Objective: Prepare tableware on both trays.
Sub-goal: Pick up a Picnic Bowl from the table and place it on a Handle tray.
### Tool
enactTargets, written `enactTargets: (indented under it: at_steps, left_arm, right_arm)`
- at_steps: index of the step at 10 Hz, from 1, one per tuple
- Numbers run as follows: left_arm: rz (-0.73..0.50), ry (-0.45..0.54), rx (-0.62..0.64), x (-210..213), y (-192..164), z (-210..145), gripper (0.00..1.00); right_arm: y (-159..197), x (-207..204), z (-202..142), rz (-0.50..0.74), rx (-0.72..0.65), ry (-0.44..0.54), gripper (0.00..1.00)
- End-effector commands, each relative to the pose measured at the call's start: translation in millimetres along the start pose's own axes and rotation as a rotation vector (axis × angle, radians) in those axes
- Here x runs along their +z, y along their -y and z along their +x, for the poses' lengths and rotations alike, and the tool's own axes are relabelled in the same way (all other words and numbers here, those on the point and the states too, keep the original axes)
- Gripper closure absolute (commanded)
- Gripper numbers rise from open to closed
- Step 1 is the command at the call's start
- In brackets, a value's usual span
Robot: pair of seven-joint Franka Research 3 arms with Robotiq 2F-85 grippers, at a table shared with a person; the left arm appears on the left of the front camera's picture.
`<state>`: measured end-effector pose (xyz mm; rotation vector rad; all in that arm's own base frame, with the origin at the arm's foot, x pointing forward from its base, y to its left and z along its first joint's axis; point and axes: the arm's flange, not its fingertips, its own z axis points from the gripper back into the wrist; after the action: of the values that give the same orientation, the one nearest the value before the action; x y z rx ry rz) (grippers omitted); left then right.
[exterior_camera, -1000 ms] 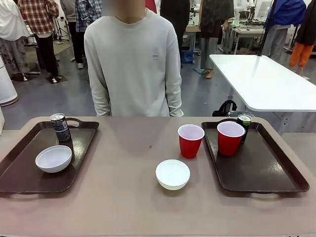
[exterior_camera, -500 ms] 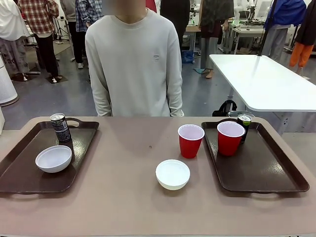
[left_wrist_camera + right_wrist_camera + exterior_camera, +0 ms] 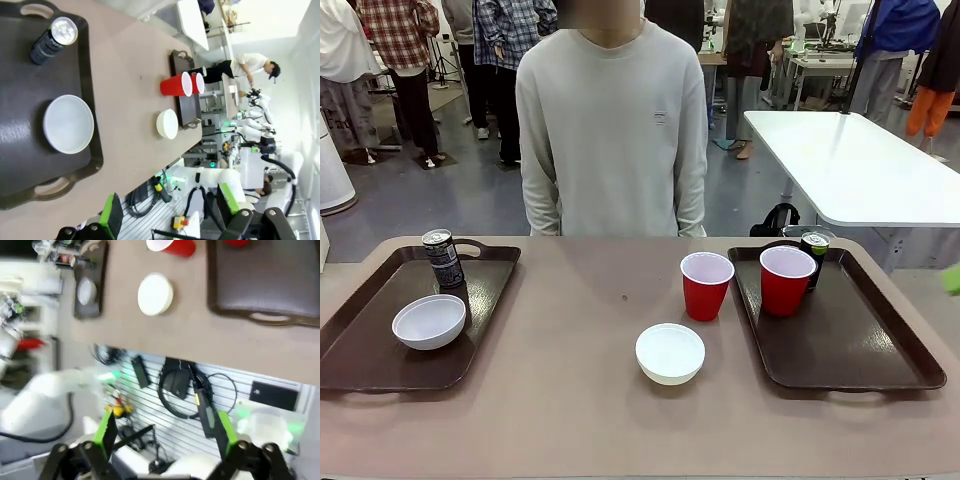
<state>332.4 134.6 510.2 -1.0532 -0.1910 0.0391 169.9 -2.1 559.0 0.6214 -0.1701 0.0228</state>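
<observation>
left gripper [image 3: 170,212]: jaws are held wide apart, nothing is caught between the green pads; it is held off the near edge of the table [image 3: 135,65]
left tray [image 3: 20,150]: found ahead of the left gripper, well apart from it, with one handle cut-out turned toward the tool
bowl on left tray [image 3: 68,124]: set upright inside the tray, ahead of the tool and nearer to it than the can
can on left tray [image 3: 52,41]: stood upright at the tray's far end, beyond the bowl as seen from the tool
right gripper [image 3: 165,440]: jaws are parted wide, nothing is clamped; it is held off the near table edge
right tray [image 3: 270,285]: found ahead of the right gripper, well apart, its near handle cut-out turned toward the tool
cup on right tray [image 3: 787,279]: stood upright at the tray's far end, well apart from the tool
can on right tray [image 3: 815,246]: stood at the far corner, partly hidden behind that cup
loose bowl [image 3: 155,294]: set on the bare table between the trays, ahead of the right gripper, nearer to it than the loose cup
loose cup [image 3: 706,284]: stood upright on the bare table, just beside the right tray's rim, beyond the loose bowl
green smear [image 3: 952,278]: seen at the front view's right edge; possibly a pad of the right gripper, too blurred to be told
person [image 3: 612,130]: stood at the table's far side, arms hung down
</observation>
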Motion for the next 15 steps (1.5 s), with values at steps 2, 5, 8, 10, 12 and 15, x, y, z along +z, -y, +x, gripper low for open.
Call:
enactTargets:
  at_steps: [2,5,8,10,12,15]
  left_arm:
    - [-0.021,0.007,-0.017,-1,-1,-5,0.0]
    - [-0.021,0.007,-0.017,-1,-1,-5,0.0]
    - [-0.021,0.007,-0.017,-1,-1,-5,0.0]
    - [-0.021,0.007,-0.017,-1,-1,-5,0.0]
    - [-0.021,0.007,-0.017,-1,-1,-5,0.0]
    - [-0.021,0.007,-0.017,-1,-1,-5,0.0]
  right_arm:
    - [-73,-101,10,-0.149,0.092,-0.035,0.0]
    - [-92,-170,34,-0.225,0.099,-0.036,0.0]
    - [-113,-146,26,-0.219,0.119,-0.057,0.0]
    - [-111,-162,37,-0.24,0.103,-0.045,0.0]
    - [-23,-71,9,-0.162,0.112,0.048,0.0]
    - [23,-50,16,-0.084,0.004,0.116,0.0]
